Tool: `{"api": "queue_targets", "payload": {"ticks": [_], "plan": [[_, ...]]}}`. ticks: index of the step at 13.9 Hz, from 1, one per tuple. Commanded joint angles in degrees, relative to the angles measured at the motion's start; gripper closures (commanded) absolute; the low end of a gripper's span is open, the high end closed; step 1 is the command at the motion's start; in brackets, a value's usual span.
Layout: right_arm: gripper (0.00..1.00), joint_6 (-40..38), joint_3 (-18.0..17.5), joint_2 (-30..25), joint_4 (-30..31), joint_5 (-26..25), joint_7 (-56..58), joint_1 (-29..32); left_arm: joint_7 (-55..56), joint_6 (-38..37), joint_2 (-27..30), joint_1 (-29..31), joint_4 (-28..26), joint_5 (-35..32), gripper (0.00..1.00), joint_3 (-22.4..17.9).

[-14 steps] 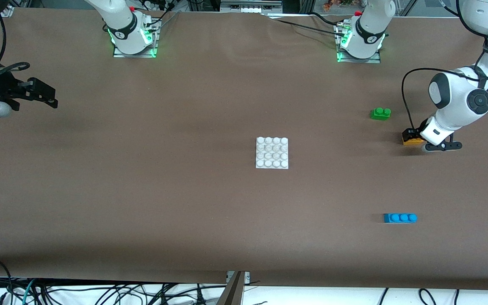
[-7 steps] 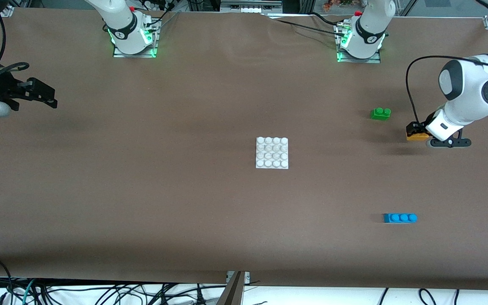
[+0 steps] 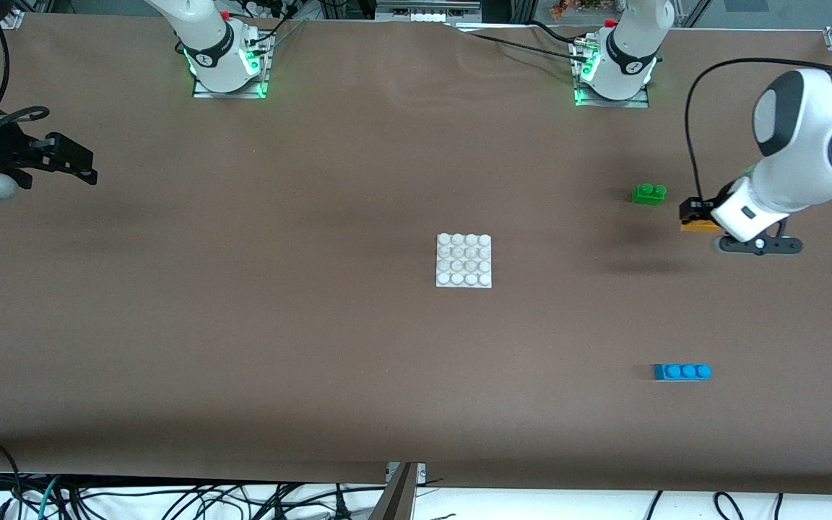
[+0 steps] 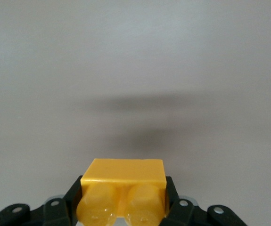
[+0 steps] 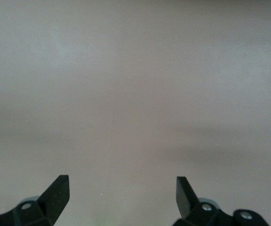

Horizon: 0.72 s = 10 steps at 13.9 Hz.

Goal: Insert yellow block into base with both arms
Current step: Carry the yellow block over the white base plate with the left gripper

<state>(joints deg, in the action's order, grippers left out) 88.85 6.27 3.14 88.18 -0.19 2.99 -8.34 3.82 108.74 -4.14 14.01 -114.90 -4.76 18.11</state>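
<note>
My left gripper (image 3: 698,217) is shut on the yellow block (image 3: 699,226) and holds it above the bare table at the left arm's end, beside the green brick (image 3: 648,193). In the left wrist view the yellow block (image 4: 123,190) sits between the black fingers (image 4: 74,200), its two studs toward the camera, with its shadow on the table below. The white studded base (image 3: 464,261) lies flat at the table's middle. My right gripper (image 3: 73,162) is open and empty at the right arm's end of the table, where it waits; its wrist view shows the gripper (image 5: 122,190) over bare table.
A green two-stud brick sits toward the left arm's end. A blue three-stud brick (image 3: 682,371) lies nearer the front camera at the same end. The arm bases (image 3: 228,61) stand along the table's back edge. Cables hang below the front edge.
My left gripper has lifted the yellow block off the table and risen with it. The base, the other bricks and the right arm have not moved.
</note>
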Motion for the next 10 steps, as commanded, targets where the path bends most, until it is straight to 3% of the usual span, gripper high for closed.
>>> {"api": "queue_targets", "payload": {"ticks": [1,5,8,10], "plan": [[0.00,-0.17,-0.12,0.03,-0.73,-0.34,0.62,0.25,8.54,-2.48,-2.44,-0.03,4.50,1.07,0.87,7.88],[0.00,-0.17,-0.12,0.03,-0.73,-0.34,0.62,0.25,19.10,-2.14,-10.25,-0.65,10.99,1.16,0.87,18.34],[0.00,-0.09,-0.12,0.03,-0.73,-0.34,0.62,0.25,21.41,-1.96,-17.37,-5.12,17.84,0.37,0.87,19.16],[0.00,-0.09,-0.12,0.03,-0.73,-0.34,0.62,0.25,21.41,-1.44,-20.37,-7.84,18.92,0.02,0.87,18.98]]}}
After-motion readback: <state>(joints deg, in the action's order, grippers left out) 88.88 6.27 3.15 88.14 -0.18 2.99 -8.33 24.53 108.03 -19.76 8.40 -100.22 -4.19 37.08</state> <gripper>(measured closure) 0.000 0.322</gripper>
